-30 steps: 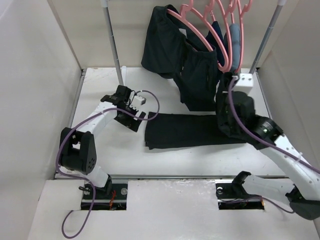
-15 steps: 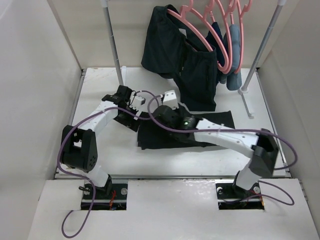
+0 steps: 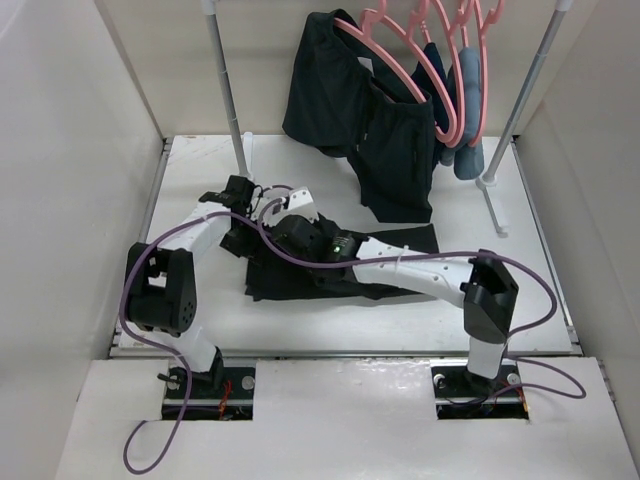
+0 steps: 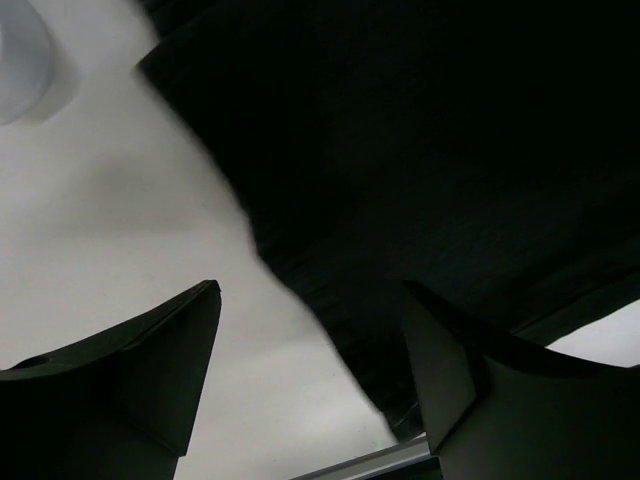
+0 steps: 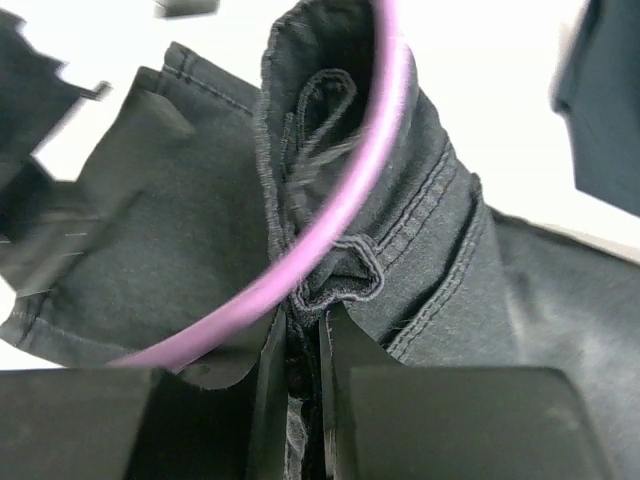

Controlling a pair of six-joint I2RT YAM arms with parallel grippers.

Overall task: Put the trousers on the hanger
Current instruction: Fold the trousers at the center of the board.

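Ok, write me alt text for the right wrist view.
The right gripper is pinched shut on a bunched, stitched fold of the black trousers, seen close up. A purple cable arcs across the cloth, and the white table shows beyond the fabric.

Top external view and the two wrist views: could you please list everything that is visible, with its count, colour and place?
trousers: one, black, lying on the table near its centre, partly under the right arm
pink hangers: at least three, pink, hung at the far side between the posts
shorter garment: one, black, hanging on the front hanger
navy garment: one, navy, hanging behind the black one
light-blue garment: one, light blue, hanging furthest right
rack posts: two, grey, far left and far right
table: one, white
left gripper: one, black, open, the trousers' edge between its fingers
right gripper: one, black, shut on the trousers' bunched cloth
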